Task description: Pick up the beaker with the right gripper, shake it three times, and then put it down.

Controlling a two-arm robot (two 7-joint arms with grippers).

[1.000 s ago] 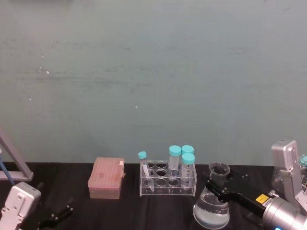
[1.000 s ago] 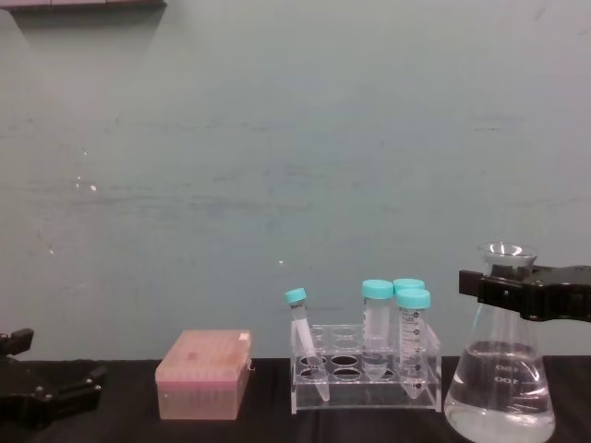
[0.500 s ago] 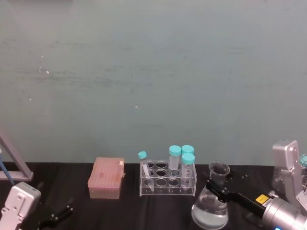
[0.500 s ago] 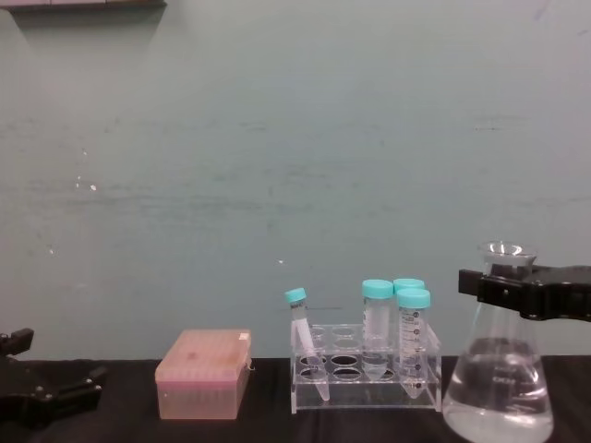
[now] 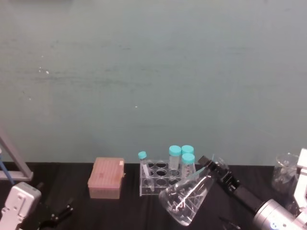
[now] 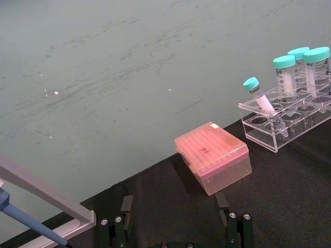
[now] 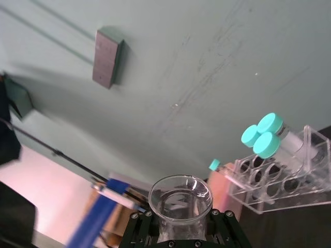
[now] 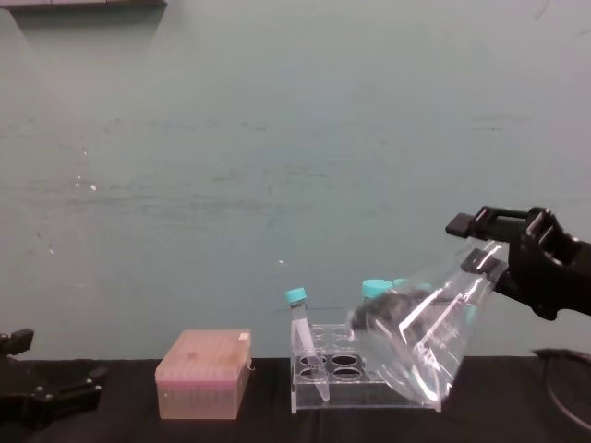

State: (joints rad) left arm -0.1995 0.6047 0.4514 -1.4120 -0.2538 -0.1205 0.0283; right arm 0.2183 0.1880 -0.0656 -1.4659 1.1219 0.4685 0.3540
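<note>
- You have the right gripper (image 5: 211,166) on the beaker (image 5: 186,202) at the neck, jaws pinching the glass just under the flared rim. That looks like the sensible place: it is the one part slim fingers can span, and the flare should stop it sliding out.
- The beaker is off the table (image 5: 124,211) and tipped hard. Its wide base is swung out low toward your left and its mouth is higher, by the gripper. I read this as one swing of a shake, not a lift or a set-down.
- The liquid is streaked up the inside wall (the mouth being above the base is likely what keeps it in).
- The base hangs in front of the tube rack (image 5: 165,181). From the chest view you cannot tell the gap, but the head view puts the base on your side of the rack.
- The left gripper (image 6: 173,206) sits low at the left, jaws spread and empty, well apart from the pink box (image 5: 106,178); it looks parked.
</note>
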